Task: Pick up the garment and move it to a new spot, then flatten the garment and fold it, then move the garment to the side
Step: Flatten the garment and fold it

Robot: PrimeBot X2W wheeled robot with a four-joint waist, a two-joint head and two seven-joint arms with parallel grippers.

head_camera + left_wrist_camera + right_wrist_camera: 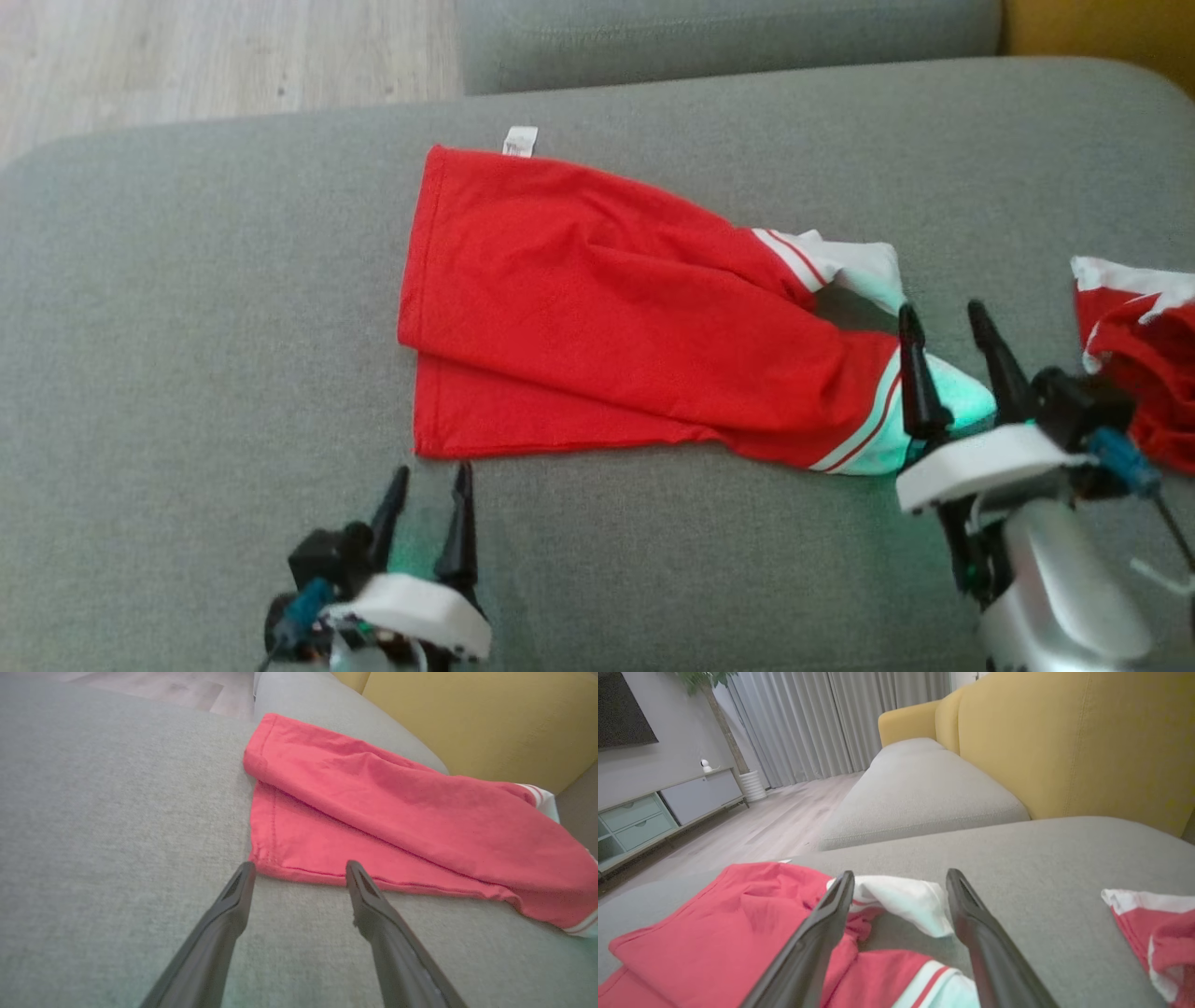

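Head view: the red garment (597,308) was seen centred on the grey cushion (187,327), left gripper (432,469) at 7 o'clock, right gripper (941,311) at 4. Left wrist view: fingers (224,919) were held apart, hem (303,870) at 12. Right wrist view: fingers (822,933) were parted, sleeve (906,900) between their tips.

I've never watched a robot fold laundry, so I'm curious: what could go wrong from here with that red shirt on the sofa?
1. The shirt has crumpled sleeves by the open right gripper; folding now could trap those wrinkles.
2. The open left gripper sits at the hem, where layers overlap; it might pinch only one.
3. A second red garment lies close by and could get dragged along.
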